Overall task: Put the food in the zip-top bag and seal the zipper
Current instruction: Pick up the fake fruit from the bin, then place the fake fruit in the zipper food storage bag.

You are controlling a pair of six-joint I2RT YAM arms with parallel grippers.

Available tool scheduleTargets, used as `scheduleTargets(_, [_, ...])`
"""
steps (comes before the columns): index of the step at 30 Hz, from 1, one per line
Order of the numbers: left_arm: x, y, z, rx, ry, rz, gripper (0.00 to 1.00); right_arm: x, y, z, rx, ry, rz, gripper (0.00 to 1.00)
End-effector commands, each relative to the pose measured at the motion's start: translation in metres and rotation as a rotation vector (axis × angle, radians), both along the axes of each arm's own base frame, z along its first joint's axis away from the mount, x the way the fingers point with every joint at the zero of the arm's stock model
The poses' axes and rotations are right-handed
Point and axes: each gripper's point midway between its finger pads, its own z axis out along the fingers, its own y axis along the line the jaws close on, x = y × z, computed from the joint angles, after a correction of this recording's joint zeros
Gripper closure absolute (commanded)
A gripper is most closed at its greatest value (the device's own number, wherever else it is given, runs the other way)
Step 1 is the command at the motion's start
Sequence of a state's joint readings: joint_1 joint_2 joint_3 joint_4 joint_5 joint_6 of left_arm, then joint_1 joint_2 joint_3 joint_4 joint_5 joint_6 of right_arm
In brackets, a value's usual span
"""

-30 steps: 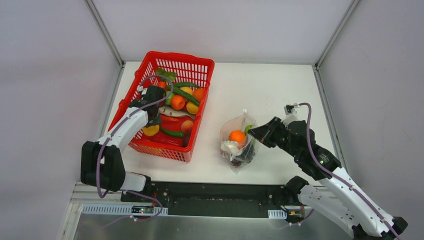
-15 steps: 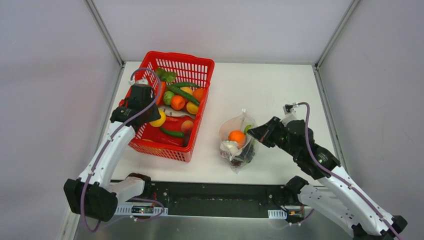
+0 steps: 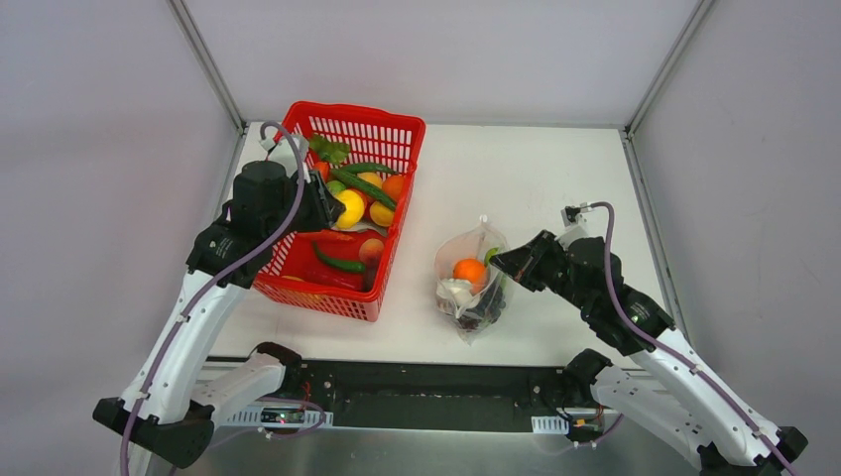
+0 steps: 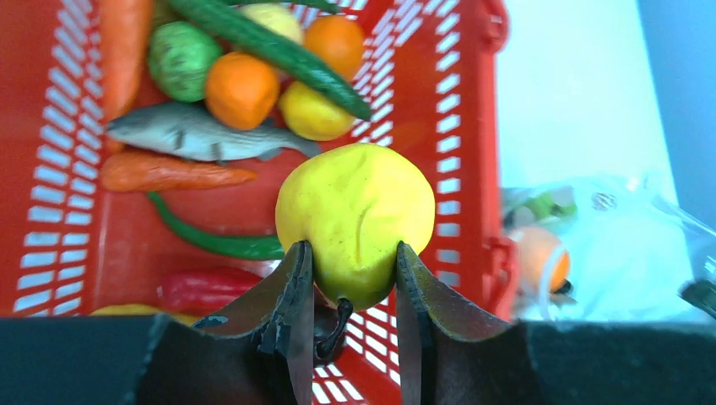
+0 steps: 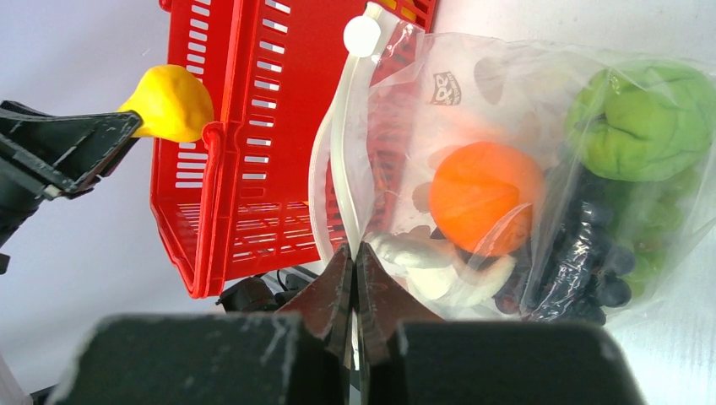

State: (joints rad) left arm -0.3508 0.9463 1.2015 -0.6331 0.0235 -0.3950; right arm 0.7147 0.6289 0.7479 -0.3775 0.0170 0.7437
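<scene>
Left gripper [image 4: 353, 253]: clamped on the yellow pear [image 4: 355, 211], one finger pressed on each side of its lower half.
Pear look: glossy, bright yellow, rounded, with a shallow crease down the face; a small dark stem is seen below, between the fingers.
Pear position: held over the red basket [image 3: 367, 124], toward its right wall; from the right wrist view it is seen above the rim.
Right gripper [image 5: 355, 253]: jaws pinched together on the mouth edge of the zip-top bag [image 5: 507, 93].
Bag look: clear, crinkled plastic with a few printed marks, bulging with contents.
Bag position: held up by its mouth over the white table [image 3: 555, 178], right of the basket and apart from it.
Zipper [image 5: 336, 160]: pale strip seen running from the pinch point up to a white round tip; open or sealed cannot be told.
Bag contents: orange ball [image 5: 483, 198] in the middle, dark purple grapes [image 5: 583, 253] beside and below it, green piece [image 5: 646, 118] at the far end, white garlic [image 5: 431, 270] nearest the pinch.
Basket contents: grey fish [image 4: 194, 135], carrot [image 4: 165, 173], cucumber [image 4: 270, 46], red pepper [image 4: 203, 291] and several round orange, yellow and green pieces.
</scene>
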Motion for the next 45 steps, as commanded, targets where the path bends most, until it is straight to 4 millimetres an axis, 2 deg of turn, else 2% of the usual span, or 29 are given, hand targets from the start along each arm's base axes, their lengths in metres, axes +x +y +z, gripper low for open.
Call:
scheduleTargets(1, [-0.007, -0.033, 0.041, -0.061, -0.101, -0.132, 1.00, 0.003, 0.003, 0.023, 0.052, -0.055, 0.002, 0.99])
scheduleTargets(3, [-0.009, -0.041, 0.048, -0.076, -0.111, -0.166, 1.00, 0.003, 0.002, 0.023, 0.053, -0.060, -0.005, 0.98])
scheduleTargets(14, [-0.026, -0.089, 0.060, -0.171, -0.131, -0.363, 1.00, 0.006, 0.002, 0.025, 0.053, -0.069, -0.014, 0.99])
scheduleTargets(26, [-0.069, -0.170, 0.073, -0.287, -0.147, -0.710, 1.00, 0.004, 0.002, 0.028, 0.082, -0.060, -0.015, 0.99])
scheduleTargets(33, [-0.070, -0.212, 0.043, -0.251, -0.094, -0.786, 1.00, 0.001, 0.003, 0.024, 0.090, -0.046, -0.007, 0.98])
scheduleTargets(40, [-0.071, -0.246, 0.013, -0.214, -0.017, -0.850, 1.00, 0.001, 0.003, 0.024, 0.096, -0.045, -0.009, 0.98])
scheduleTargets(45, [-0.053, -0.253, -0.014, -0.159, 0.030, -0.781, 1.00, 0.000, 0.002, 0.028, 0.106, -0.054, -0.009, 0.98])
